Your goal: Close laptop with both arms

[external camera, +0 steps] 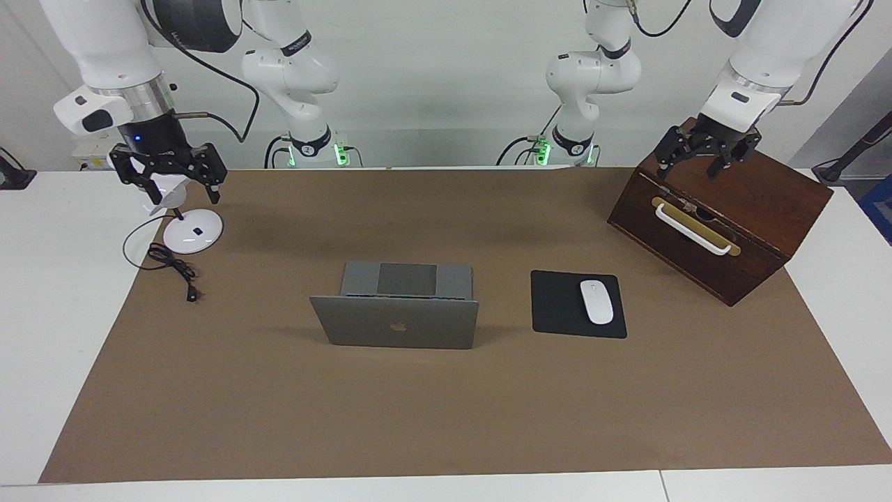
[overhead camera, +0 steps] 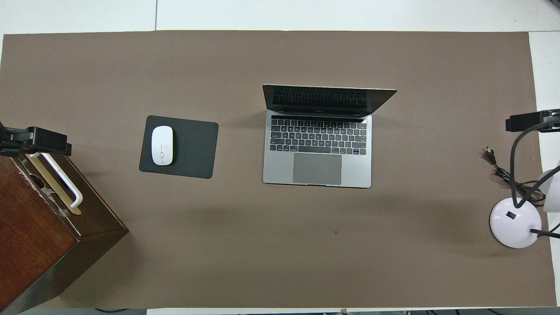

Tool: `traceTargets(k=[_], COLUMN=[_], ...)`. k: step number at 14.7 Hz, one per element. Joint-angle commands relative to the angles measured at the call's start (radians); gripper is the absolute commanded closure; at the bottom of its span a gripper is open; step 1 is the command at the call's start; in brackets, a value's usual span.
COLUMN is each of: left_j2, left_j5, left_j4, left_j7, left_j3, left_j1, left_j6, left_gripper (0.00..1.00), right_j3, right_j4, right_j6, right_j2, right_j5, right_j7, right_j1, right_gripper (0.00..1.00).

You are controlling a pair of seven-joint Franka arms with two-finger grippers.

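Plain white wall (external camera: 446, 84), white table (external camera: 56, 279) under brown mat (external camera: 446, 418)

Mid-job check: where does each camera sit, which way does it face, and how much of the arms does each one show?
Facing view: high across the table, looking at the robots; both arms show only in part, cut off by the top edge, left gripper over the wooden box, right gripper over the lamp.
Overhead view: above the robots' end, looking steeply down; only dark gripper parts show at the edges.
Shared: the open laptop, mousepad and mouse, turned half a turn between views.
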Motion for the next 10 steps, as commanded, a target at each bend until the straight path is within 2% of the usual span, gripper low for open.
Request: traceTargets(k=[1, 10], left_j2=[-0.023, -0.029], left_j5=[-0.004, -0.002], left_j4=[-0.016, -0.019], left_j7=[-0.001, -0.003], left_j3=[0.012, 0.009], left_j1=[-0.012, -0.012], left_j6=[-0.011, -0.003], left_gripper=[0.0, 0.0], right_j3=[0.006, 0.006], right_j4=[0.007, 0.009], right_j6=[-0.005, 0.008], right_j2=[0.0, 0.001], right_j5=[-0.002, 0.001], right_j7=[-0.015, -0.013], right_j1=[-0.009, -0.007], right_gripper=[0.0, 0.0])
